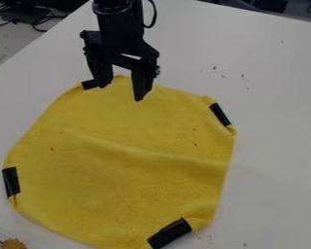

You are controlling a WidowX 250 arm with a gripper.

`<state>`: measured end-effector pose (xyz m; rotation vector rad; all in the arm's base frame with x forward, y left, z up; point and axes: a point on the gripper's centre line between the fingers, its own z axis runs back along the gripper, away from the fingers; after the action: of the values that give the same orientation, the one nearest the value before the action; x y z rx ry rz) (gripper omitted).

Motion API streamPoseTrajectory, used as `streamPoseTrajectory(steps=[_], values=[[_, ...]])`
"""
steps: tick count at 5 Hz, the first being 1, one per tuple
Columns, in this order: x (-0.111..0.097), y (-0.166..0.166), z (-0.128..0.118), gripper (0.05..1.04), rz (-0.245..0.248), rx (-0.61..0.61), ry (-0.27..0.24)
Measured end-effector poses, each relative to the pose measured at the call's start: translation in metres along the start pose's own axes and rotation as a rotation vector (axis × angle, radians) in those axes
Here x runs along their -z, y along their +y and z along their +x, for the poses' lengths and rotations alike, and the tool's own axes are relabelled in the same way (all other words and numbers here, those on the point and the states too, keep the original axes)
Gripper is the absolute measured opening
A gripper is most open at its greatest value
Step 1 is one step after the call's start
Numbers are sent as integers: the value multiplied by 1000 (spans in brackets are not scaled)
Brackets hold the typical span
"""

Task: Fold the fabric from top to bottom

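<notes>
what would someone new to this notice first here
Probably the bright yellow cloth, spread over much of the white table with a low crease across its middle. Next, the strips of black tape at its corners, and the robot's black hand, open above the cloth's far edge.

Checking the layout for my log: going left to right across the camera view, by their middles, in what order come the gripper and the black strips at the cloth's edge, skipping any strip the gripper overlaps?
Left strip → gripper → bottom strip → right strip
</notes>
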<state>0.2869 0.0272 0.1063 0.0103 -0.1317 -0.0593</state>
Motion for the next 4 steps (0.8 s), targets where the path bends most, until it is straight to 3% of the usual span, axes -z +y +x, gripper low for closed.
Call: streamPoseTrajectory(steps=[1,2,3,4], values=[[7,0,-2,1001,-3,2,24],[11,9,3,1001,24,13,4],[16,37,27,1001,44,44,-20],[33,64,46,1001,20,76,-35]])
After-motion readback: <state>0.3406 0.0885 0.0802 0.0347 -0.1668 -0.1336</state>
